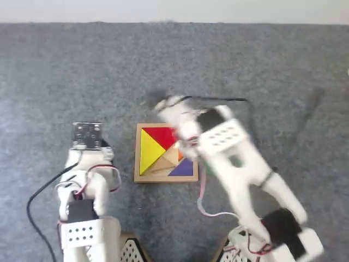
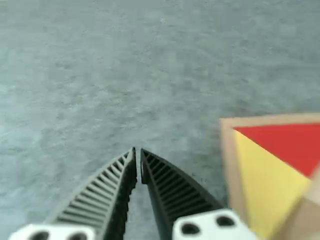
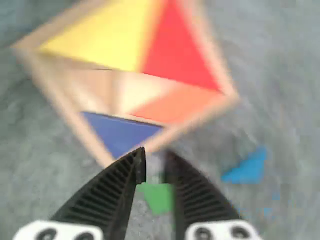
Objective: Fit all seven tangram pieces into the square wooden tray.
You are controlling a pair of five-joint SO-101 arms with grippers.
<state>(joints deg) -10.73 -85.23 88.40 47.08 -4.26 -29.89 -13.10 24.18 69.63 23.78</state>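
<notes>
The square wooden tray [image 1: 138, 164] lies at the table's middle and holds yellow [image 1: 148, 150], red [image 1: 162, 135], orange and blue pieces [image 1: 184, 169]. My right gripper [image 3: 155, 156] hovers just off the tray's corner [image 3: 107, 159] by the blue piece [image 3: 120, 135]. It is closing, still empty, above a small green piece [image 3: 157, 197], which lies on the carpet. A sliver of green [image 1: 208, 169] shows under the right arm [image 1: 223, 136]. A light blue piece [image 3: 247, 169] lies on the carpet beside the tray. My left gripper [image 2: 137, 150] is shut and holds nothing, left of the tray [image 2: 227, 150].
Grey carpet covers the table, with open room behind and to the left of the tray. The left arm [image 1: 87, 180] stands at the tray's left. Cables trail near both arm bases.
</notes>
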